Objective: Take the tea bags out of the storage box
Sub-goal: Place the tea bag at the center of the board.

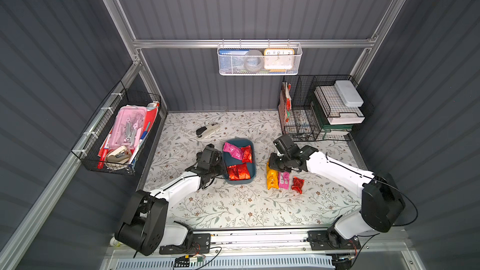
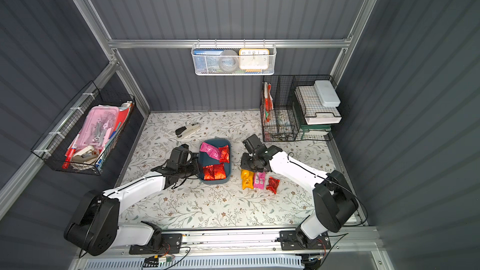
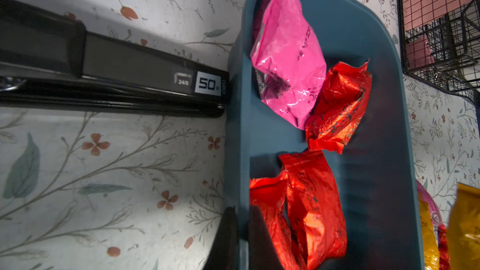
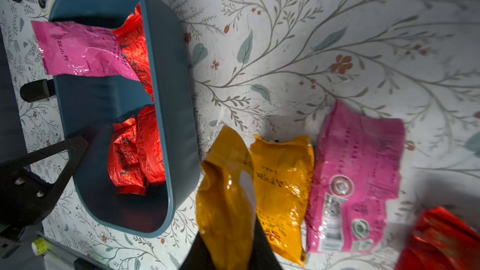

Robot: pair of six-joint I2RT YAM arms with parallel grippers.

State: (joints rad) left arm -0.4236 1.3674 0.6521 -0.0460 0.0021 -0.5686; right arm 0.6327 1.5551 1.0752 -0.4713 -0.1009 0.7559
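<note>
Right wrist view: an orange-yellow sachet (image 4: 226,190) is being pinched between the nearly closed jaws of the right gripper (image 4: 228,232). It is being held over the table (image 4: 311,48), just beside a second orange-yellow sachet (image 4: 283,190), apparently so that it can be added to the row being laid out outside the box.

In both top views that row, which also includes a longer pink sachet (image 1: 283,180) and a red sachet (image 1: 297,185), is being kept at about four o'clock from the storage box (image 1: 254,167), near it but apart. The box is being steadied by the left gripper (image 3: 242,240), whose jaws are being kept clamped shut on its wall at about eight o'clock. This is probably being done so that the light tray is not dragged along while bags are being lifted out.

Four tea bags (image 1: 239,172) are being left inside. A pink one (image 1: 232,150), with one end over the rim, and a red one (image 1: 246,154) are lying at the twelve o'clock end. Two red ones are lying side by side at six o'clock.

The sachets are being seen as crinkled, glossy foil pillows. The box is being seen as smooth teal plastic with rounded corners, and the table as a flat floral-printed sheet.
</note>
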